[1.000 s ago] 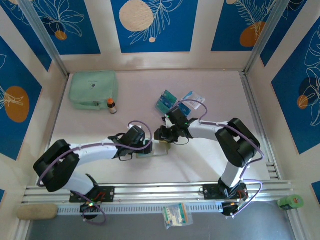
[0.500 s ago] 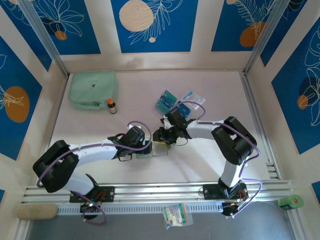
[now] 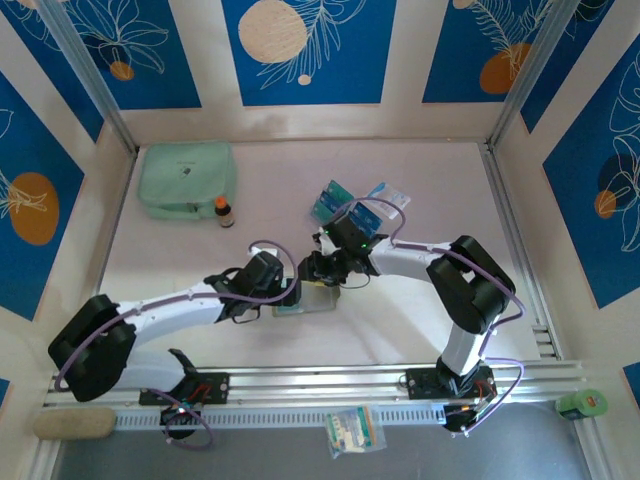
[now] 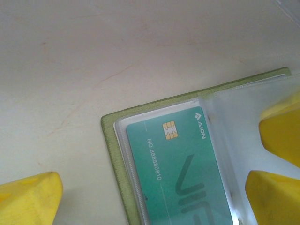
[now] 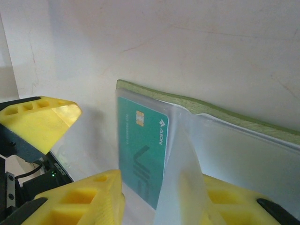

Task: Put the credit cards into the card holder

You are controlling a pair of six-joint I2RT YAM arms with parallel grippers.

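The olive-green card holder [image 3: 320,301] lies open on the table between both grippers. In the left wrist view a teal credit card [image 4: 183,173] sits inside a clear pocket, framed by the holder's green edge [image 4: 112,154]. My left gripper [image 3: 290,297] [image 4: 150,201] stands wide open, straddling that corner. My right gripper [image 3: 318,272] [image 5: 159,206] is open over the same credit card [image 5: 140,145], and a clear pocket leaf [image 5: 183,178] stands up against its right finger. The holder's green edge [image 5: 225,110] runs behind it. More teal and blue credit cards [image 3: 331,203] lie further back.
A mint-green zip pouch [image 3: 187,178] lies at the back left with a small brown bottle [image 3: 224,211] beside it. A white-and-blue packet [image 3: 388,195] lies right of the spare cards. Metal rails run along the right side and the front edge.
The right gripper has slid a little to the left over the holder. The left arm's elbow has swung out to the left while its gripper stayed at the holder.
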